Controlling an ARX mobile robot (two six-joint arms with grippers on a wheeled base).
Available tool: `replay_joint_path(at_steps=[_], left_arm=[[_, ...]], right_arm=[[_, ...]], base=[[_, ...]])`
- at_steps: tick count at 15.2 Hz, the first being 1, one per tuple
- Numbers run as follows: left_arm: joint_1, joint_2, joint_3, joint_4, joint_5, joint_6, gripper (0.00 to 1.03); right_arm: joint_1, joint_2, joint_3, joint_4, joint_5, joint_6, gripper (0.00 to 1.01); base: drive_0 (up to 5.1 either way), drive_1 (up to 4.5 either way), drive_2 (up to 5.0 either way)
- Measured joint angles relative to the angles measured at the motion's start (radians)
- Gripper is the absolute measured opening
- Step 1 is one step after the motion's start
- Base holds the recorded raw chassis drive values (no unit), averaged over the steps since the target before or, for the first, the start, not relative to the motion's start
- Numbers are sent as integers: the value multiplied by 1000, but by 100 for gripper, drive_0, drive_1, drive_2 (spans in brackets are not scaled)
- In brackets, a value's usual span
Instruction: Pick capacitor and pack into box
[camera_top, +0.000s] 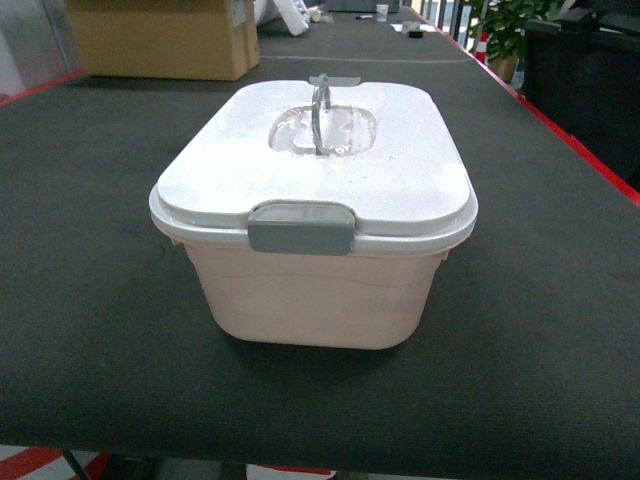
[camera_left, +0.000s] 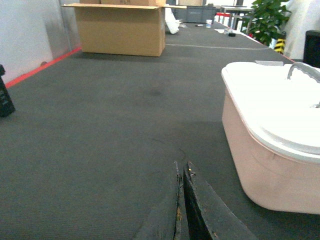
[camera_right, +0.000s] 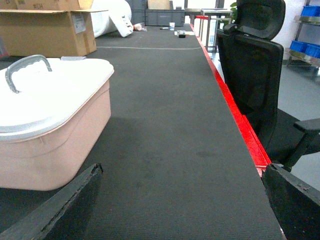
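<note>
Dark grey matte table covering (camera_top: 560, 330) runs the length of the workspace, edged with a red strip; a brown cardboard box (camera_top: 165, 38) stands at the far end, well behind the pale pinkish-cream translucent plastic tub (camera_top: 310, 295), the landmark used below.

The tub sits in the middle of the table with its white lid (camera_top: 400, 170) seated, the grey latch (camera_top: 301, 227) on the near side down, and the grey loop handle (camera_top: 321, 115) upright at lid centre. The small orange cylindrical capacitor appears in no view; it cannot be located, and whether it lies inside the closed tub cannot be told.

Handling judgement: the tub looks stiff, smooth and light, probably slippery on its walls. Take hold at the loop handle or under the thick rim; release the latch before lifting the lid.

Left gripper (camera_left: 181, 200) rests low over the table just left of the tub, jaws closed together on nothing. Right gripper (camera_right: 180, 200) sits low just right of the tub, jaws spread wide, empty. A black office chair (camera_right: 255, 75) stands beyond the table edge, right of the tub.
</note>
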Motion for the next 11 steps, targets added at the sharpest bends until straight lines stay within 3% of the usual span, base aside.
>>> replay_joint_path(at_steps=[1, 2, 5, 6, 11], left_arm=[[-4, -32, -8, -26, 1, 0, 2], [-4, -46, -39, 23, 1, 0, 2], [-4, -166, -41, -105, 1, 0, 2], [-4, -268, -41, -211, 1, 0, 2], [-4, -303, -41, -239, 1, 0, 2]], right_arm=[[0, 0, 0, 0, 0, 0, 98], [0, 0, 0, 0, 0, 0, 98], [0, 0, 0, 0, 0, 0, 98], [0, 0, 0, 0, 0, 0, 98], [0, 0, 0, 0, 0, 0, 98]], base=[[0, 0, 0], [0, 0, 0], [0, 0, 0], [0, 0, 0], [0, 0, 0]])
